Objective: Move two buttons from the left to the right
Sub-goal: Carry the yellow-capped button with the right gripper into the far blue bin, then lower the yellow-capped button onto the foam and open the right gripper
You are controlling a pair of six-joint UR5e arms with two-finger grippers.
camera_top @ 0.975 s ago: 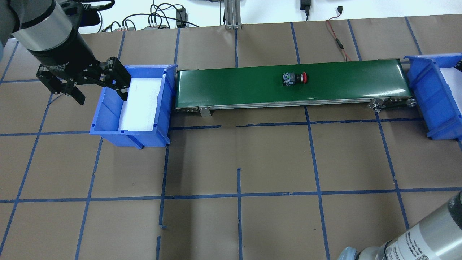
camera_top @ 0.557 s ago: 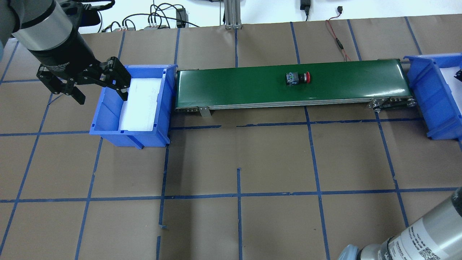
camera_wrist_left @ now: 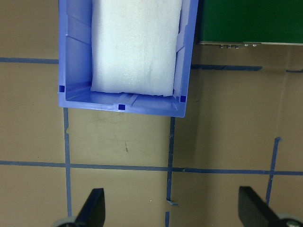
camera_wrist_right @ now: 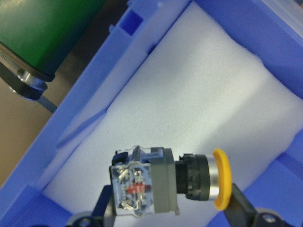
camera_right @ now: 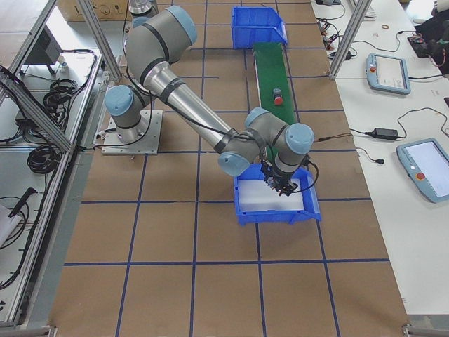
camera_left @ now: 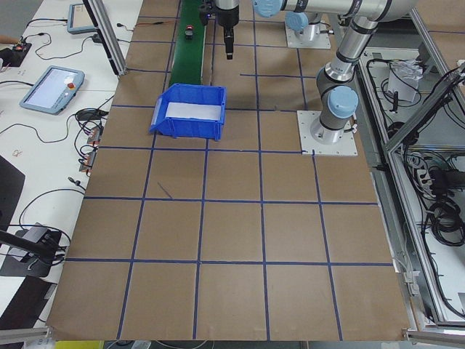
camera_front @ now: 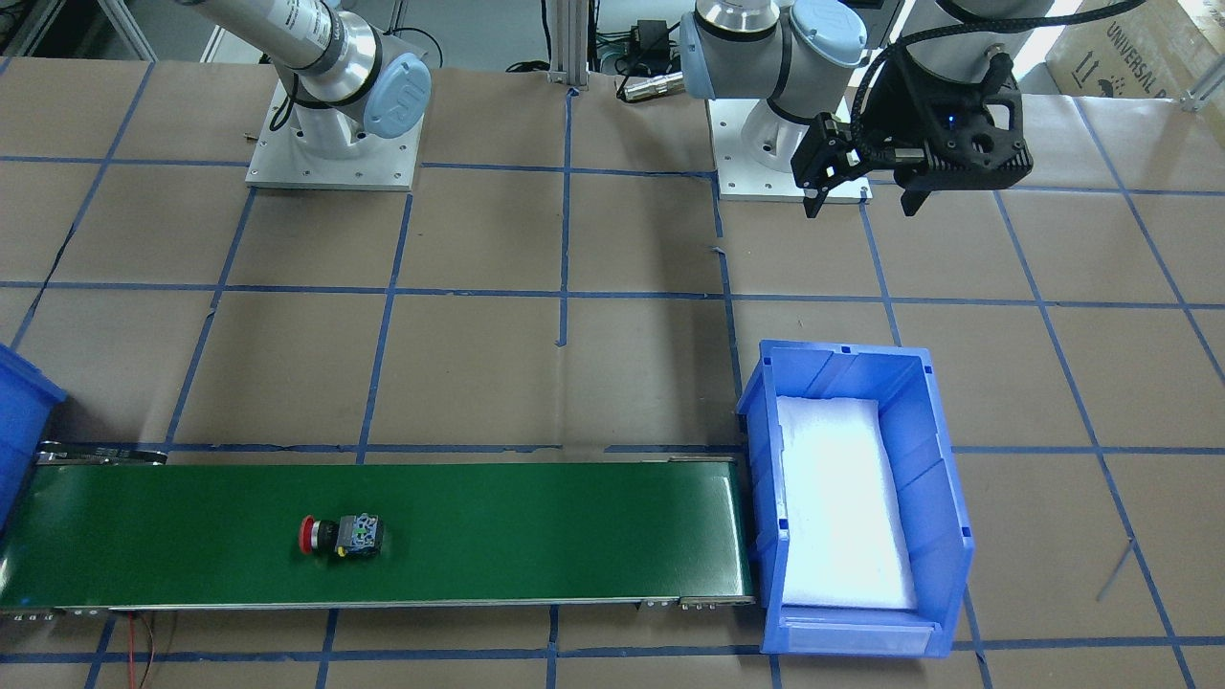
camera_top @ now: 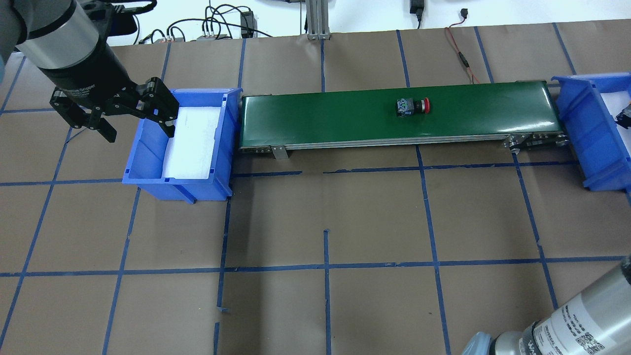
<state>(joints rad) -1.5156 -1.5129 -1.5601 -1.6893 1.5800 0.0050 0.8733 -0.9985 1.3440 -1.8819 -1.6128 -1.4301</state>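
Brown paper table (camera_top: 374, 222) carries a green conveyor (camera_top: 320, 118) bearing the red button (camera_top: 413, 106). Left gripper (camera_top: 139, 133) hangs spread; right gripper (camera_wrist_right: 170, 203) clamps the yellow button (camera_wrist_right: 161, 182).

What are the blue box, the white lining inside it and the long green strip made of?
Blue box: looks like rigid moulded plastic, with ribbed, slightly glossy walls. White lining: probably soft foam sheet, matte and faintly textured. Green strip: likely smooth rubbery belting, given its sheen.
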